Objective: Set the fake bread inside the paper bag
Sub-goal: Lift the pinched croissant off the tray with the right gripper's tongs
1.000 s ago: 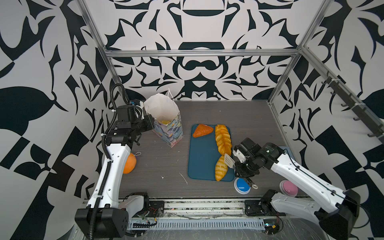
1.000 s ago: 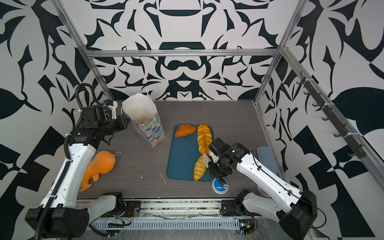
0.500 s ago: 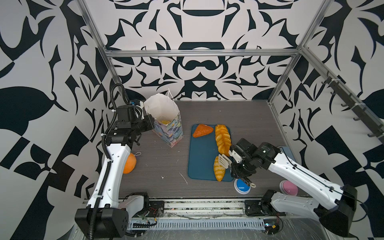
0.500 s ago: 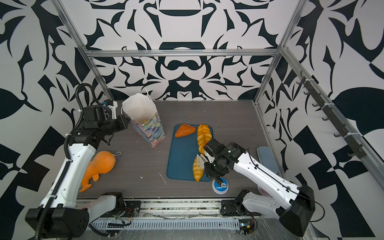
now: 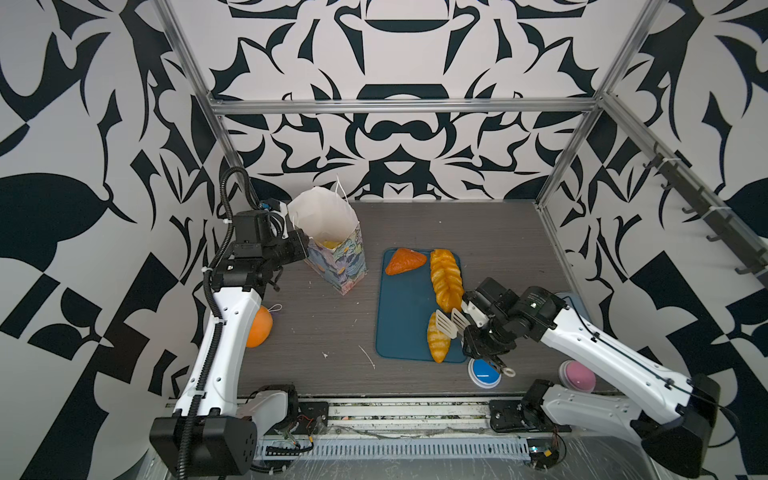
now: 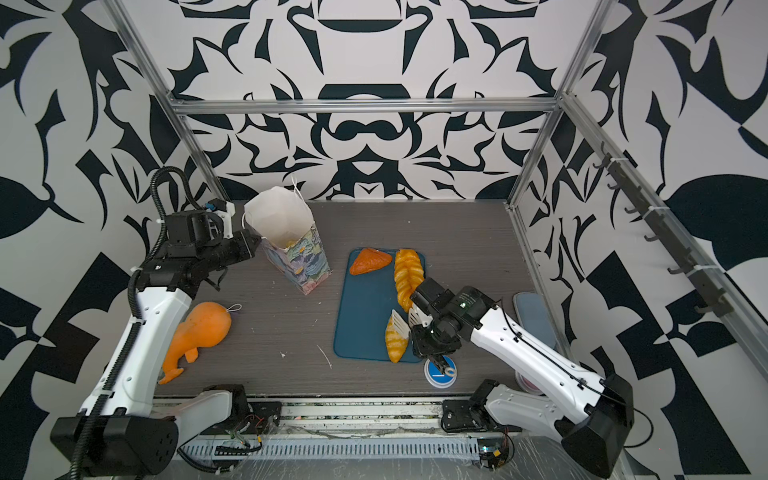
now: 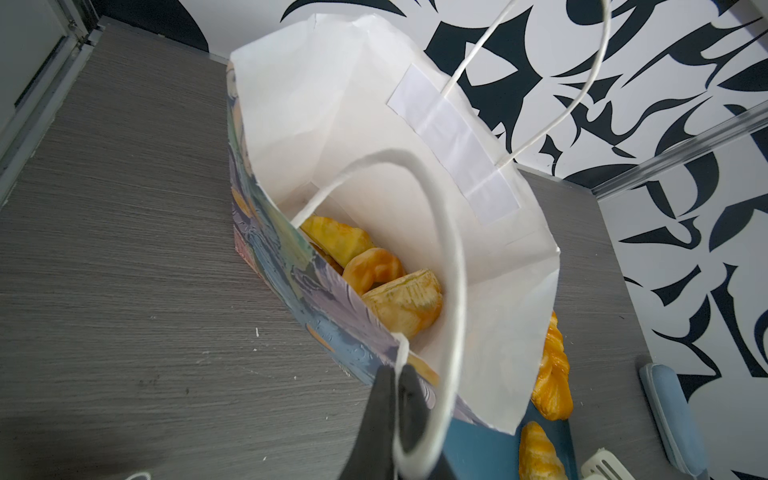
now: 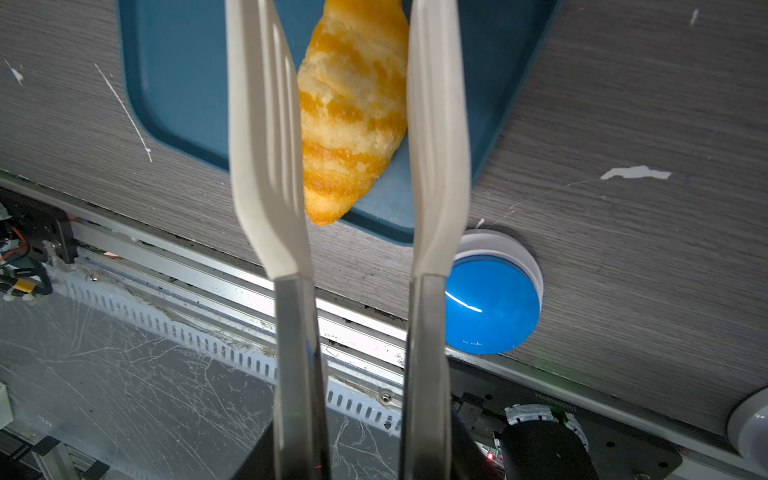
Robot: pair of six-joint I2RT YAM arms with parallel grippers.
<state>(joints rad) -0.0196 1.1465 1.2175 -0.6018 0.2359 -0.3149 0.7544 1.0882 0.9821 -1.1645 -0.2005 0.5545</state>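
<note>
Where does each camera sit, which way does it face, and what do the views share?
Both top views: high above the arms' bases, facing down onto the table, tray and paper bag; left arm and right arm show.
Left wrist: on the left arm, looking into the bag at bread pieces; black jaws pinch its cord handle.
Right wrist: on the right arm, looking along the held tongs at the croissant.
Shared: croissant, in every view.
</note>
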